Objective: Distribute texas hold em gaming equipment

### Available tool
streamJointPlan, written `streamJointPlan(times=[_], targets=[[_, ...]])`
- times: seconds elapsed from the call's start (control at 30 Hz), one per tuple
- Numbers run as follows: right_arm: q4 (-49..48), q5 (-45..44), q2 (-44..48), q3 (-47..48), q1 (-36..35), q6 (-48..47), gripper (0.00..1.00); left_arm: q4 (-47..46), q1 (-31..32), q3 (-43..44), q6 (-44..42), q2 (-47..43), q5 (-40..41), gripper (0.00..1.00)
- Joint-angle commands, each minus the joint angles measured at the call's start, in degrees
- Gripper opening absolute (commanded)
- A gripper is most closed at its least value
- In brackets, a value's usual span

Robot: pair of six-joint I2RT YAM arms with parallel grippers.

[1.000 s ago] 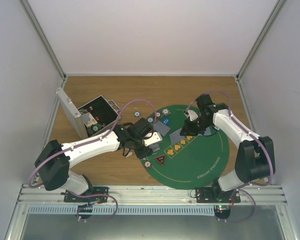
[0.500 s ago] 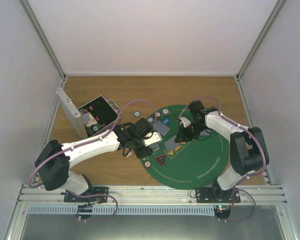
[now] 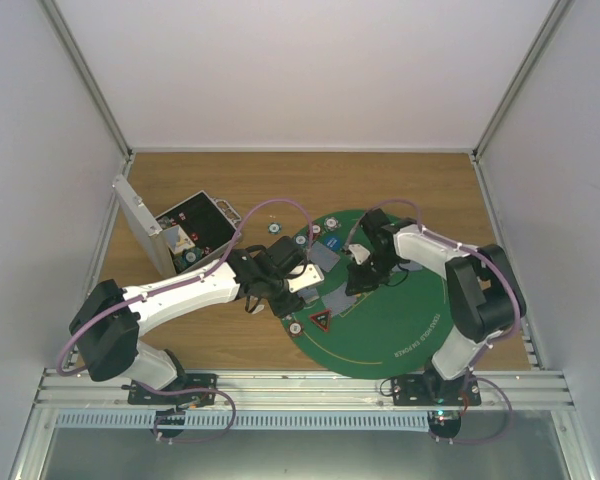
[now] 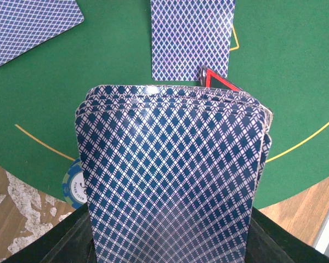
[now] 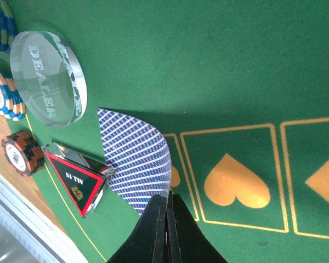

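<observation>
Left gripper (image 4: 172, 246) jaws grasp the fanned deck (image 4: 172, 175) over the mat (image 5: 236, 66) at its 9 o'clock edge. Right gripper (image 5: 166, 219) jaws clenched on one card (image 5: 137, 159), just beside the all-in marker (image 5: 77, 178) at 8 o'clock. Risk: the thin pinch slips, or the card lands overlapping the marker; loose deck cards could slide out too

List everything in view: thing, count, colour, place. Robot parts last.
table: one, brown wood, under everything
felt mat: one, green, round, on the table
metal case: one, silver, open, table's left side
all-in triangle: one, red and black, near the felt mat's edge
dealer button: one, clear, near the same edge
chip stacks: three, striped blue, orange, red-black, by the dealer button
loose cards: two, blue-backed, face down on the felt mat; one beside the all-in triangle
card deck: one, blue diamond backs, in the left claw
left claw: one, black, shut on the card deck
right claw: one, black, shut, tips at a loose card's end
</observation>
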State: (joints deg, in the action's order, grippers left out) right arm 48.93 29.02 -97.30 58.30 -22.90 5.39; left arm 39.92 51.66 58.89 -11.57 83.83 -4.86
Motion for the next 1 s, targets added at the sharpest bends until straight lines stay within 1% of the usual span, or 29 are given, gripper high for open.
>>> streamJointPlan(times=[0.0,0.33,0.6,0.7,0.73,0.8,0.9,0.97], targets=[[-1.31,-1.73,-1.14,0.58,-0.66,0.24,0.01,-1.42,0.11,-0.54,-0.45,-1.41,-0.14,0.58],[-3.27,0.44,-4.71,3.47,-1.43,1.01,0.00,-1.34,0.11,-0.44,-0.39,-1.40,-0.10,0.58],[-3.48,1.19,-5.61,4.01,-1.65,0.59,0.01,-1.51,0.11,-0.49,-0.39,-1.24,-0.35,0.58],[-3.11,0.12,-5.51,4.23,-1.63,0.80,0.01,-1.50,0.11,-0.45,-0.42,-1.30,-0.38,0.58],[-2.99,-0.51,-5.26,4.27,-1.63,0.99,0.03,-1.51,0.11,-0.45,-0.44,-1.30,-0.34,0.58],[-2.51,-1.33,-4.81,4.36,-1.63,1.26,0.12,-1.51,0.11,-0.45,-0.44,-1.30,-0.30,0.58],[-1.51,-3.00,-3.83,4.45,-1.63,1.59,0.22,-1.43,0.11,-0.45,-0.39,-1.30,-0.18,0.58],[-0.66,-4.59,-3.03,4.52,-1.63,1.77,0.25,-1.38,0.09,-0.45,-0.51,-1.34,-0.18,0.58]])
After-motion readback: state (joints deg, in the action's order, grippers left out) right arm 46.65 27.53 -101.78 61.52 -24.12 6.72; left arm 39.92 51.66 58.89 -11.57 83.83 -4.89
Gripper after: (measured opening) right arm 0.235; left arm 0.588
